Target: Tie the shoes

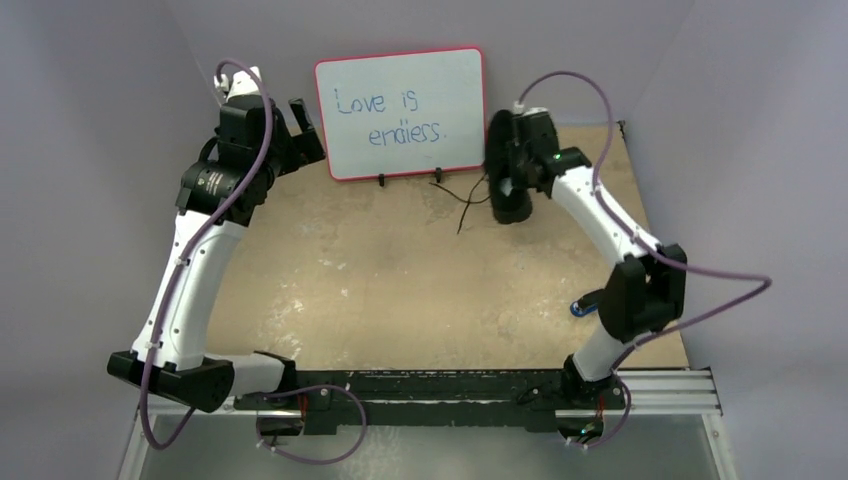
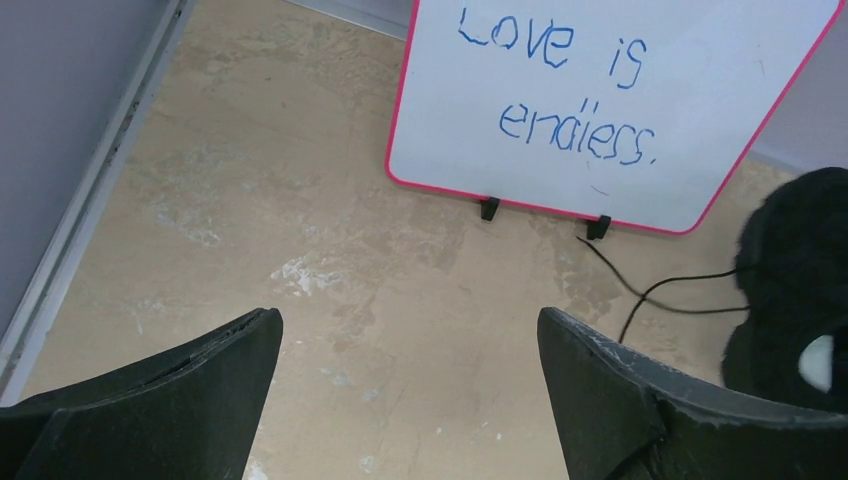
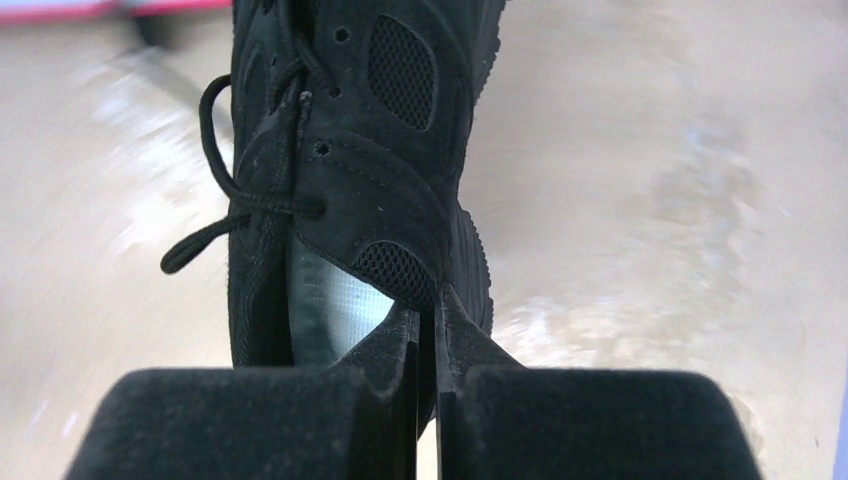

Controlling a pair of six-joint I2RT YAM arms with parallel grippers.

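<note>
A: The right gripper (image 3: 428, 318) is pressing its two fingers almost together, leaving only a thin slit. It is pinching the side wall of the shoe (image 3: 400, 150) at the rim of the ankle opening, just beside the pale inner sole (image 3: 322, 300).

B: And the left gripper (image 2: 410, 345)?

A: It is gaping wide and holding nothing. It is hovering above the bare table (image 2: 300, 200), facing the whiteboard (image 2: 600, 90).

B: How is the shoe likely to handle?

A: Probably as a light, soft thing. The padded wall is likely giving under the pinch, so this rim hold is serving for moving the shoe, not for tying it. The laces (image 3: 215, 180) are thin and limp and would probably slip easily. Each is best taken near its loose end.

B: Where is the shoe sitting?

A: Toward the far side of the table, just beside the whiteboard's right edge, with its laces trailing toward the board's foot. I cannot tell whether the sole is touching the table.
</note>
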